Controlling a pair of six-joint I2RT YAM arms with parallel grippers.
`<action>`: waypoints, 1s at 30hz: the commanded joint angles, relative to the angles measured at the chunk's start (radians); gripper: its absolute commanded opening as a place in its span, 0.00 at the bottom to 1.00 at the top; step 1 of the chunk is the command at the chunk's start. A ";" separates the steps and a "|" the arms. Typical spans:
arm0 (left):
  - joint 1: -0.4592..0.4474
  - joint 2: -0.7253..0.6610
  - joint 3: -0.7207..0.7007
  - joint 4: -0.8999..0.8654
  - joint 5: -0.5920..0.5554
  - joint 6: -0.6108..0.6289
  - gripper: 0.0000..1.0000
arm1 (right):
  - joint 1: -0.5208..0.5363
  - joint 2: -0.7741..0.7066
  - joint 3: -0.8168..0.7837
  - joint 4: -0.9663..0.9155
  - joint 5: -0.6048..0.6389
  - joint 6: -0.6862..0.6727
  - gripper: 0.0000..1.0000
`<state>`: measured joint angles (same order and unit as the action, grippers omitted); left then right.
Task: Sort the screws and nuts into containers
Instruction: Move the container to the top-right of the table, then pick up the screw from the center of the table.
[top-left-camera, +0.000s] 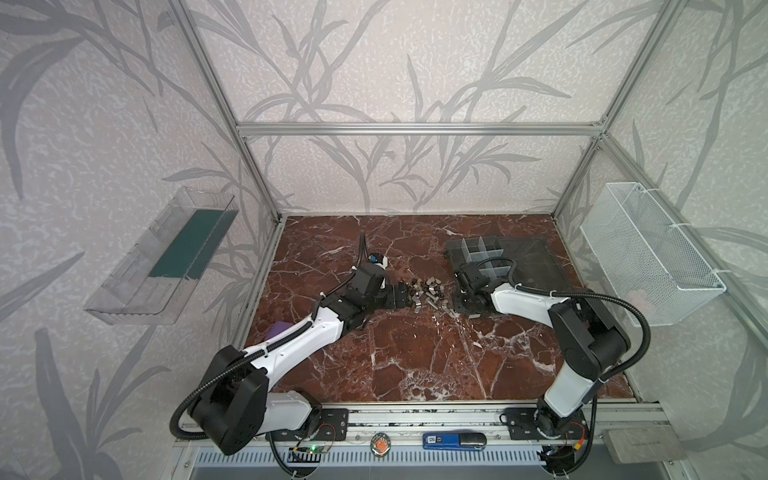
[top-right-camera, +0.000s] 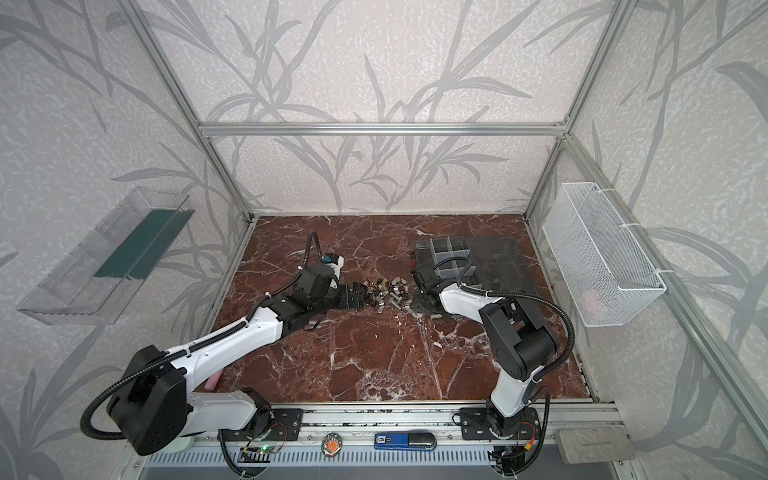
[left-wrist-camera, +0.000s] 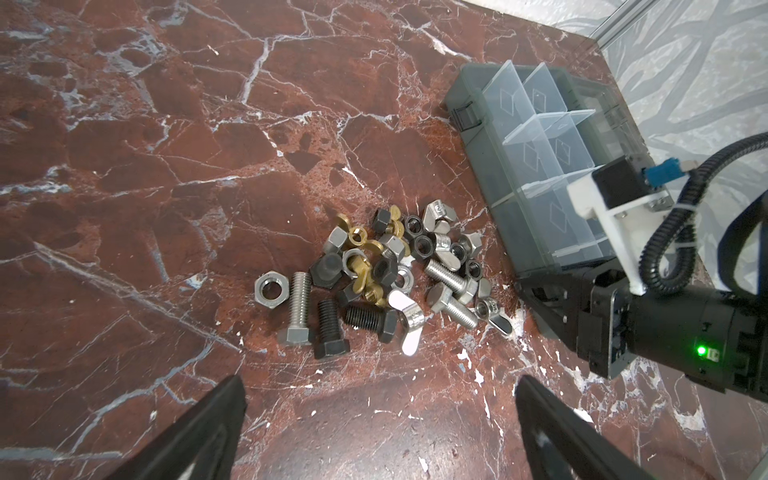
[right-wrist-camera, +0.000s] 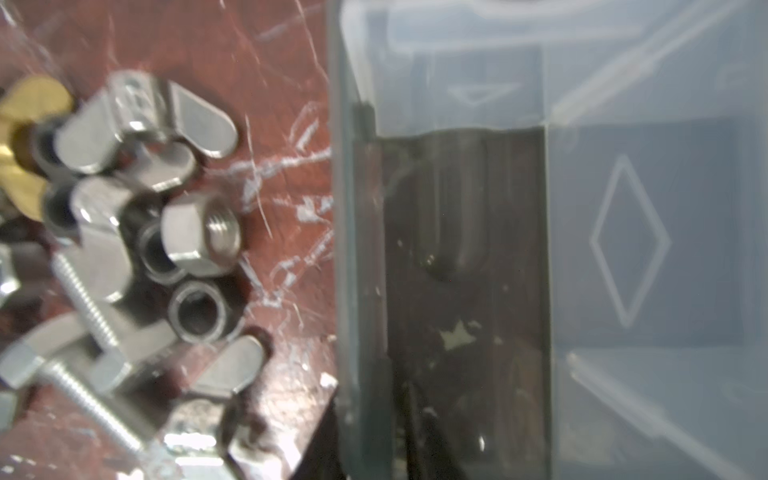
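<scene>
Step in hand: judged a drop-off, with the right tool (left-wrist-camera: 540, 303) at the end compartment (right-wrist-camera: 457, 249) of the organizer box (left-wrist-camera: 473, 137).
Right tool state: jaws slightly open; cannot tell whether they are moving, the wrist view blurred.
Left tool (left-wrist-camera: 380, 382): released, fingers spread wide, just short of the pile.
Screws and nuts (left-wrist-camera: 382, 274): heaped on the counter (left-wrist-camera: 124, 166) beside the box.
Next move: judged a narrow pinch on one edge piece, such as the lone silver hex nut (left-wrist-camera: 271, 286).
</scene>
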<state>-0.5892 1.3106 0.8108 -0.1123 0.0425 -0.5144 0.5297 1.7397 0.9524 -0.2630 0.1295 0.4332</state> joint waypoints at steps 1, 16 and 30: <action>-0.003 -0.013 0.048 -0.048 -0.022 -0.024 0.99 | -0.003 -0.059 0.002 -0.114 -0.024 -0.009 0.44; 0.024 -0.062 0.129 -0.245 -0.065 -0.064 0.99 | -0.006 -0.403 0.035 -0.173 -0.058 -0.006 0.99; 0.252 -0.109 -0.135 0.058 0.408 -0.418 0.99 | 0.129 -0.243 0.156 -0.192 -0.035 -0.177 0.87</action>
<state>-0.3901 1.2095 0.7235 -0.1883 0.2714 -0.7841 0.6437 1.4387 1.0786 -0.3721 0.0559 0.3111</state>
